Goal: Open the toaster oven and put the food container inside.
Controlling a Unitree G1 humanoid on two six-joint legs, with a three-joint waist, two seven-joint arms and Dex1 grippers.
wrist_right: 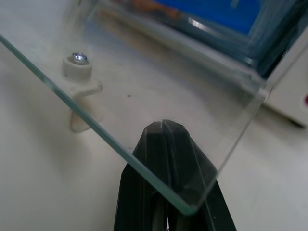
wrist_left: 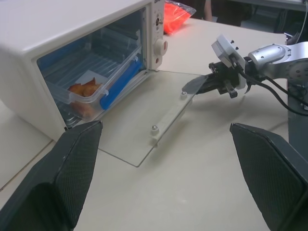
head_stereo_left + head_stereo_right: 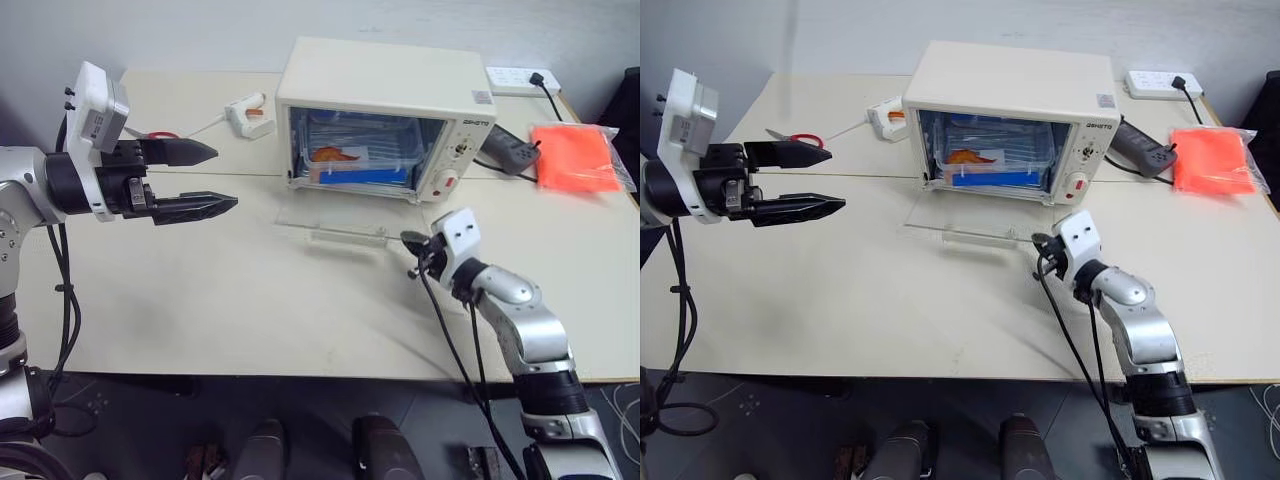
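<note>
The cream-white toaster oven [image 3: 385,85] stands at the back of the table with its glass door [image 3: 330,222] dropped flat toward me. Inside lies the clear food container [image 3: 355,155] with blue clip bars and orange food, also seen in the left wrist view [image 2: 96,86]. My right gripper [image 3: 410,240] is shut, its tip at the door's front right corner; in the right wrist view the tip [image 1: 166,130] shows through the glass, under the edge. My left gripper [image 3: 222,178] hangs open and empty above the table, well left of the oven.
An orange plastic bag [image 3: 575,155] lies at the back right, with a dark adapter [image 3: 510,150] and a white power strip [image 3: 520,78] near it. Red-handled scissors [image 3: 160,135] and a white tool [image 3: 248,112] lie behind the left gripper.
</note>
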